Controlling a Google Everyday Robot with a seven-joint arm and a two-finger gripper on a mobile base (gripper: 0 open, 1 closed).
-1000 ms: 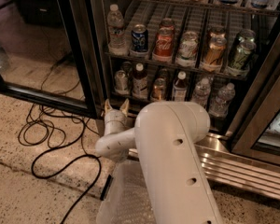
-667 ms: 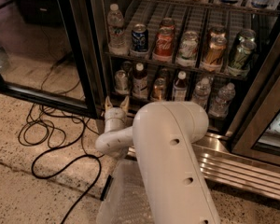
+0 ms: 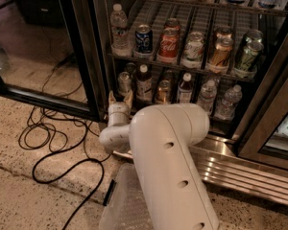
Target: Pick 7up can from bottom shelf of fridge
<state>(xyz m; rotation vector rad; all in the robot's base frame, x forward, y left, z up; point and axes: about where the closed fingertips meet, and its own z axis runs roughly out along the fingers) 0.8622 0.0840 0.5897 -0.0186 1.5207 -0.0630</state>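
Your fridge (image 3: pixel 97 56) stands open ahead, and its bottom shelf (image 3: pixel 216 122) runs across it in narrow front-to-back lanes, just above the steel sill. The arm (image 3: pixel 168 166) fills the lower middle of the view and reaches toward the shelf's left end. There the gripper (image 3: pixel 120 97) sits low at the front edge, its jaws pointing up and into the fridge, standing apart with nothing between them. The 7up can (image 3: pixel 125 82) is upright in the leftmost lane, near the shelf's front left corner. It is just beyond the jaws and almost in line with the gap between them, perhaps a touch to its right. A dark bottle (image 3: pixel 143 83) stands in the next lane, just beside the can on its right. I judge you need a straight push forward along the lane, keeping the can's upright axis between the jaws, with little room to drift right.
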